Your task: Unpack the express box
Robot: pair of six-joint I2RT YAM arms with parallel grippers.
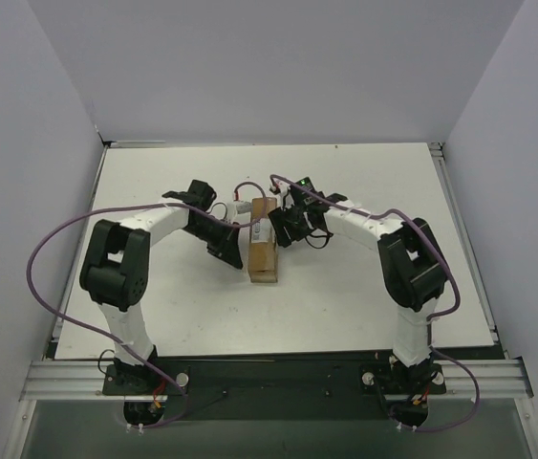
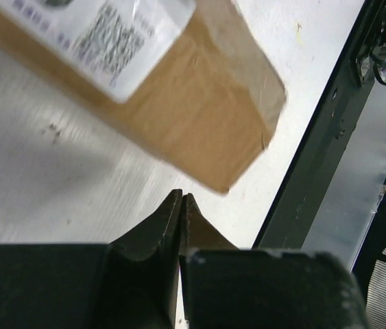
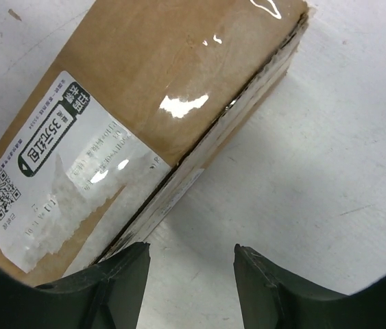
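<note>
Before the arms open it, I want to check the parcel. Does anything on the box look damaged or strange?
The shipping label on the express box has a rough white patch with a jagged edge, as if its top layer was torn off. The box itself looks sealed and whole.

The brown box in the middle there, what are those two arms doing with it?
Two robot arms flank a taped express box lying on the white table, one on each side. The left gripper is shut and empty beside it. The right gripper is open just off its edge. Neither holds the box, and it looks still sealed.
</note>
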